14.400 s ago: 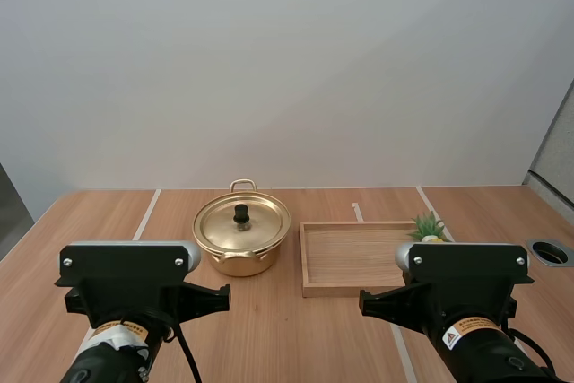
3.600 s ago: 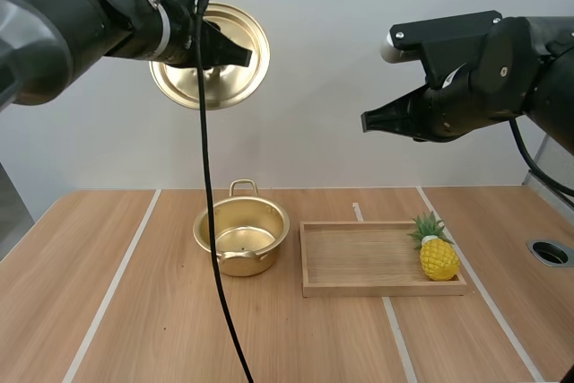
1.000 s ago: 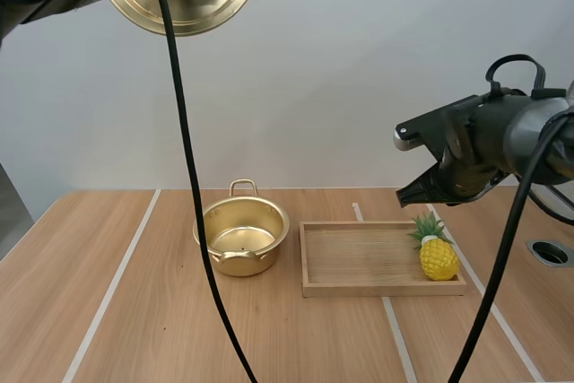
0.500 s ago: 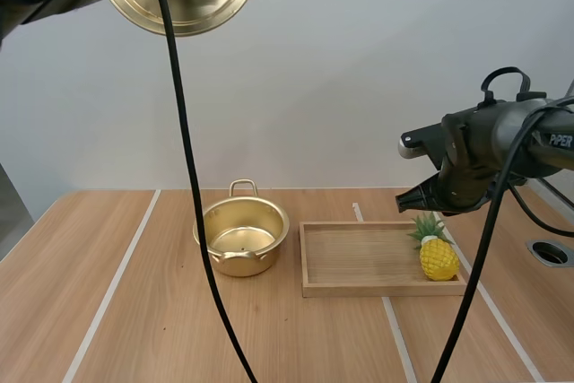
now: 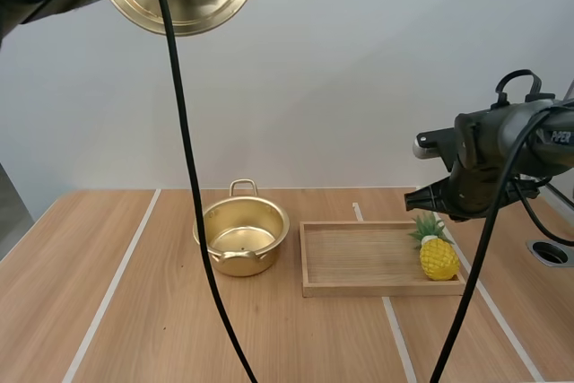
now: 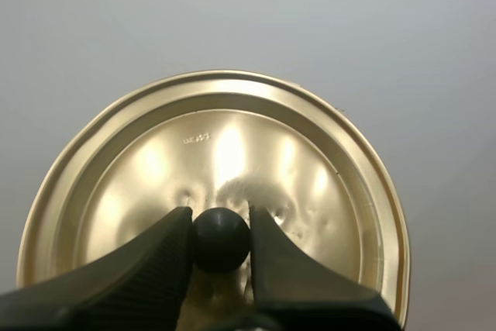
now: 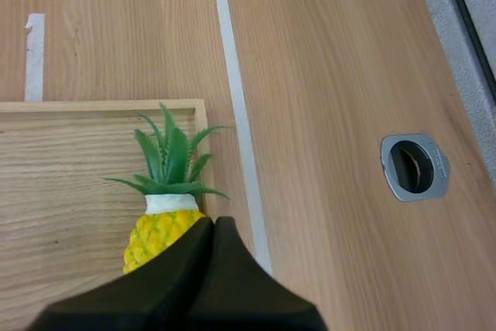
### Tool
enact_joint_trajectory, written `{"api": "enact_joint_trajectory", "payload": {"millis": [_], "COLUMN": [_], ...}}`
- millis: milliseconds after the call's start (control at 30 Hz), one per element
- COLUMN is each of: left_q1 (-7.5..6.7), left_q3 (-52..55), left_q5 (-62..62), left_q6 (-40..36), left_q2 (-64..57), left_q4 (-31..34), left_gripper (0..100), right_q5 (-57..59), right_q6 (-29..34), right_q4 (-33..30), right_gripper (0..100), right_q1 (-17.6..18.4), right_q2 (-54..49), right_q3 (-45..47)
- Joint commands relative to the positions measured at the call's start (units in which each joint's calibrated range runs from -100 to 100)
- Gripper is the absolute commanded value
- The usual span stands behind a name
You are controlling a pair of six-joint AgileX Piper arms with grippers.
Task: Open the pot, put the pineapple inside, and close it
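- Left gripper: fingers pinched on the black knob of the gold lid, which is held high over the table.
- Right gripper: fingers pressed together, holding nothing, just above the pineapple.
- Pineapple: at the right end of the wooden tray.
- Pot: uncovered, just left of the tray.
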Motion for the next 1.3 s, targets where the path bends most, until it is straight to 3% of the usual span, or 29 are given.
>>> {"api": "enact_joint_trajectory", "payload": {"millis": [0,1000,1167,1200,1267], "left_q1": [-0.17,-0.17,-0.17,-0.17,-0.17], "left_q3": [-0.50,-0.50,-0.50,-0.50,-0.50], "left_q5": [-1.32,-1.32,-1.32,-1.32,-1.32], "left_q6": [-0.42,-0.42,-0.42,-0.42,-0.42], "left_q2": [-0.32,-0.32,-0.32,-0.32,-0.32], "left_q4": [-0.47,-0.47,-0.47,-0.47,-0.47], "left_gripper": [0,0,0,0,0], "right_q5": [-0.17,3.12,5.11,5.46,5.64], "right_q6": [-1.04,-1.82,-4.33,-4.33,-4.33], "right_q4": [1.27,2.35,2.35,2.35,2.35], "right_gripper": [0,0,0,9,41], "right_q1": [-0.22,-0.22,-0.22,-0.22,-0.22], "right_q2": [1.39,4.95,4.95,4.95,4.95], "right_q3": [0.24,0.24,0.24,0.24,0.24]}}
